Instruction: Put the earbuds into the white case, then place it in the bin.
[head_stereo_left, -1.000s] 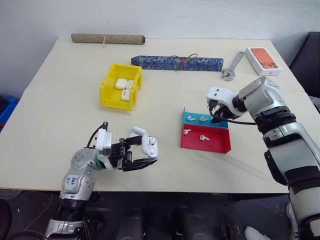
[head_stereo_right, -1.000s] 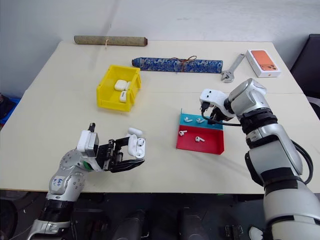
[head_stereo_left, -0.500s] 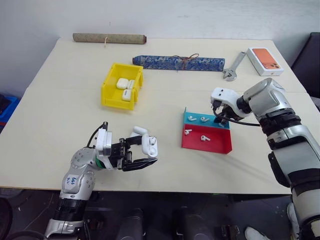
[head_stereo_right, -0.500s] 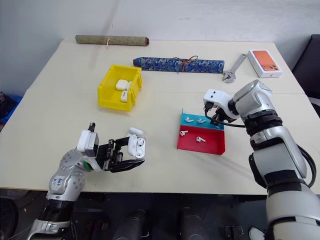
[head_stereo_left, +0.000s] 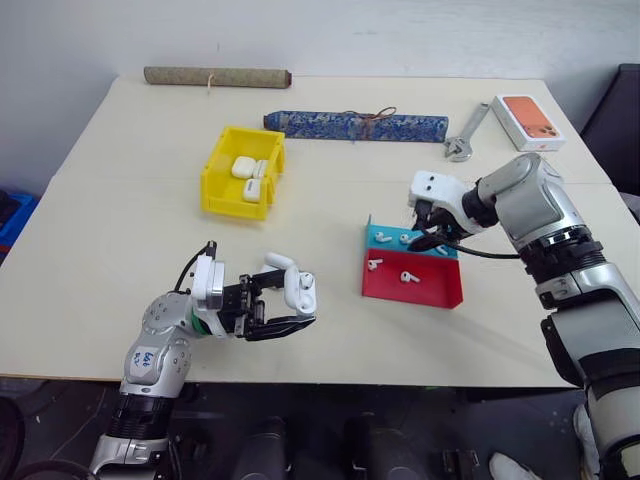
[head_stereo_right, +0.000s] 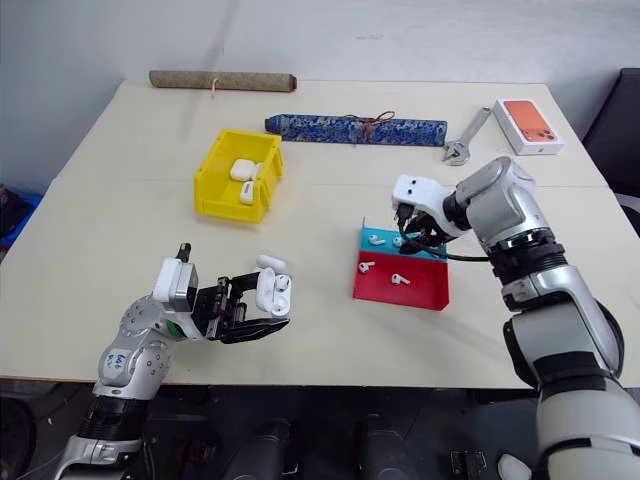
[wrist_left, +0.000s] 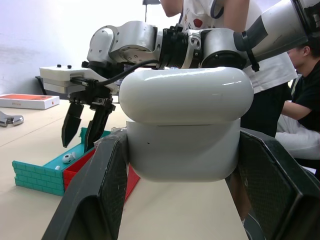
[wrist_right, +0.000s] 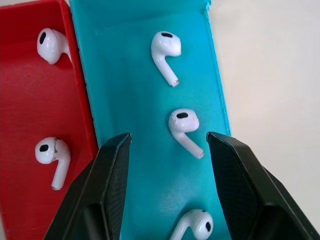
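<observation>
- Your left claw (head_stereo_left: 290, 308) is clamped shut on the white case (head_stereo_left: 298, 290) and holds it well above the near part of the table (head_stereo_left: 120, 250). The lid is tipped back, so the open mouth is presented toward the right arm, ready to receive.
- Your right claw (wrist_right: 167, 145) hangs over the blue tray (wrist_right: 130, 65) with its fingers parted and nothing between them. One of the earbuds (wrist_right: 184, 125) lies in the gap, so a straight descent and a squeeze look like the next step.
- Two more buds lie in the same blue tray, and two in the red tray (wrist_right: 20, 110) just beside it. They sit apart from one another, which gives your fingers room, but the tray wall is close on one side, so mind a finger catching on it.
- The bin (head_stereo_left: 243, 172) stands well back on the left side of the table and already holds several closed cases. Judging from that, your held case goes there once it is filled and closed.
</observation>
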